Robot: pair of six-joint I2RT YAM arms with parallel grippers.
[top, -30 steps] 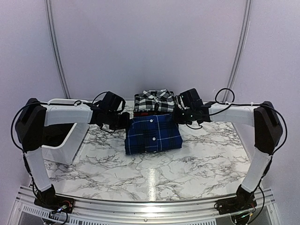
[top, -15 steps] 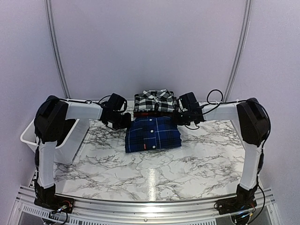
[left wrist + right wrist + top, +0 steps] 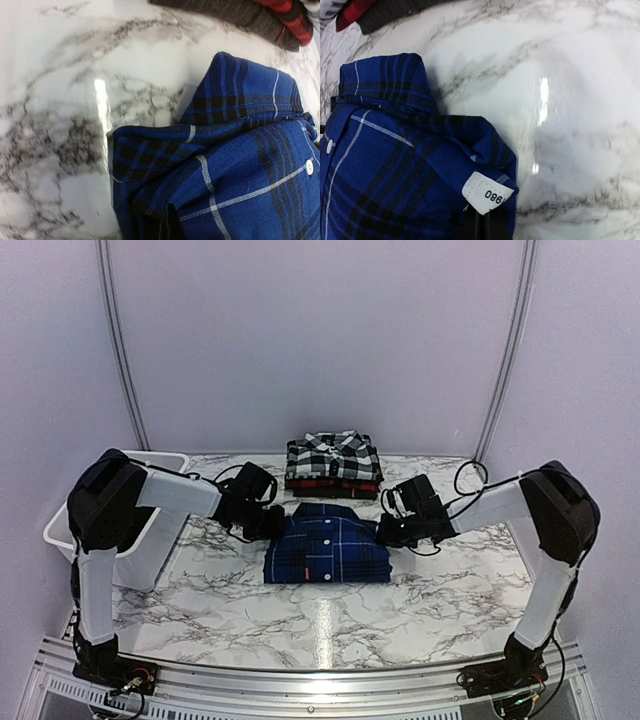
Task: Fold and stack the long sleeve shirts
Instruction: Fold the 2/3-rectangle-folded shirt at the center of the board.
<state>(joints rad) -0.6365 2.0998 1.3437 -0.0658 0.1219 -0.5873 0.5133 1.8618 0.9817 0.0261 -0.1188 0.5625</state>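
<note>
The royal blue plaid shirt [image 3: 327, 545] lies folded, buttons up, on the marble table between both arms. My left gripper [image 3: 272, 528] is shut on its left edge, and my right gripper [image 3: 386, 533] is shut on its right edge. In the left wrist view the blue shirt [image 3: 240, 165] bunches over my left gripper [image 3: 172, 230], hiding most of it. In the right wrist view my right gripper [image 3: 485, 227] pinches the blue shirt [image 3: 395, 165] just under a white tag [image 3: 486, 192]. Behind, the black-and-white shirt [image 3: 332, 457] lies folded on the red-and-black shirt [image 3: 333, 483].
A white plastic tub [image 3: 135, 558] stands at the table's left edge, beside my left arm. Bare marble table [image 3: 330, 625] stretches from the blue shirt to the near rail. Curved white walls close in the back and sides.
Both grippers have carried the blue shirt away from the stack toward the near side and lower onto the table. The right arm's elbow has dropped and swung outward.
</note>
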